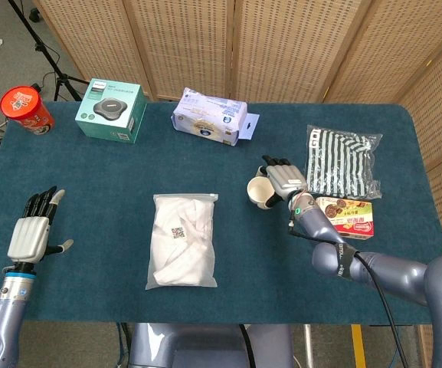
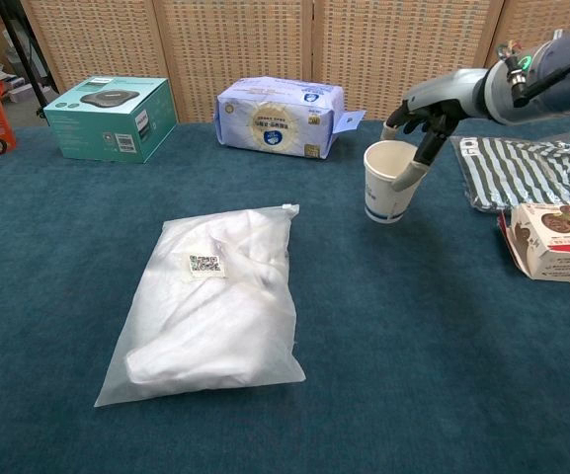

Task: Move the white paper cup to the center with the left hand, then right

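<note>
Trouble could come from that thin rim pinch: right robot hand (image 2: 425, 123) grasps the white paper cup (image 2: 387, 182), with a striped packet (image 2: 527, 170) at three o'clock; left robot hand (image 1: 31, 232) lies released.

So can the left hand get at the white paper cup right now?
Probably not: the left hand rests open at the table's far left edge, while the white paper cup sits right of centre, already held by the right hand.
</note>
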{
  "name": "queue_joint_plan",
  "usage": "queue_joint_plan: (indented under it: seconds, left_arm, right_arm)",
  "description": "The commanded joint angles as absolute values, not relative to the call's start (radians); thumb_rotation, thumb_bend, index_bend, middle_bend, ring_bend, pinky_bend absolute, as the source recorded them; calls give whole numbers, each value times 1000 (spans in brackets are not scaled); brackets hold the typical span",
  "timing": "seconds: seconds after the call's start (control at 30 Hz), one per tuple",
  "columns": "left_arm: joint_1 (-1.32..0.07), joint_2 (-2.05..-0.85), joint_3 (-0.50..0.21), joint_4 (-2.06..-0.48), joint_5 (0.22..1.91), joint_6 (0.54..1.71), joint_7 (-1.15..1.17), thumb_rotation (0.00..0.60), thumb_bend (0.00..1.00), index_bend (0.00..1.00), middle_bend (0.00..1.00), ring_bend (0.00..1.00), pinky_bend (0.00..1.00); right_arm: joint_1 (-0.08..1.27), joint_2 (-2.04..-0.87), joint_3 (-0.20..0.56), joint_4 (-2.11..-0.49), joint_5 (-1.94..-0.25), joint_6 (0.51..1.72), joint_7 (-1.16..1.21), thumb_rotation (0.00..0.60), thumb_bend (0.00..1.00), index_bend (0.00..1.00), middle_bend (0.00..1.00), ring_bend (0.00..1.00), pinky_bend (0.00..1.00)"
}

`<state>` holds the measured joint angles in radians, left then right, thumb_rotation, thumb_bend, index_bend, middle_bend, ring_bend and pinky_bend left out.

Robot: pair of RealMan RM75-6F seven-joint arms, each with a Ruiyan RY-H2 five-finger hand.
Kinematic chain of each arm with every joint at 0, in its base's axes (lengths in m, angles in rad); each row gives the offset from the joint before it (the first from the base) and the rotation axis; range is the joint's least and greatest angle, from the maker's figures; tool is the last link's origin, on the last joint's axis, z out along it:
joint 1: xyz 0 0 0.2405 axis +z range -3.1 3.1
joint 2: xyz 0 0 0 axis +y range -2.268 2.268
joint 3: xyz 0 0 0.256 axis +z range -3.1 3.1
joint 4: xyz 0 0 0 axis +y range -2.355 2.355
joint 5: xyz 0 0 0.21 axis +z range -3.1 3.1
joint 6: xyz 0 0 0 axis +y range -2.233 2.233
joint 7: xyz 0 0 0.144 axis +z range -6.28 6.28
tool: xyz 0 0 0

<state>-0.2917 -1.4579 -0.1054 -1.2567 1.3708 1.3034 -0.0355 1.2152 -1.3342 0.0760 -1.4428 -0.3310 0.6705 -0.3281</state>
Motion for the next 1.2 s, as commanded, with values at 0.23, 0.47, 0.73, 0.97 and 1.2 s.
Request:
queue_joint_plan:
  seconds: [0.23, 0.47, 0.73, 0.97, 1.2]
  left_arm:
    - [-290, -1456, -103, -1263, 1378, 1308, -32, 600, 136, 8, 0, 0, 0]
    - [-288, -1454, -100, -1270, 1388, 1314, -31, 600, 136, 8, 0, 0, 0]
    - [-284, -1448, -93, -1281, 1409, 1327, -35, 600, 136, 8, 0, 0, 0]
    - [-277, -1435, -85, -1303, 1435, 1354, -45, 600, 136, 8, 0, 0, 0]
    - [-268, -1430, -69, -1328, 1466, 1377, -30, 600, 136, 8, 0, 0, 0]
  right_arm:
    - [1188, -1230, 44, -1524, -275, 727, -361, 600, 260, 342, 0, 0, 0]
    - [1140, -1173, 33, -1560, -269, 753, -348, 600, 260, 342, 0, 0, 0]
    - [1079, -1116, 34, -1639, -284, 804, -328, 600, 260, 342, 0, 0, 0]
    - [1042, -1103, 48, -1726, -313, 879, -331, 600, 260, 342, 0, 0, 0]
    - [1022, -1132, 56, -1791, -340, 948, -368, 600, 260, 353, 0, 0, 0]
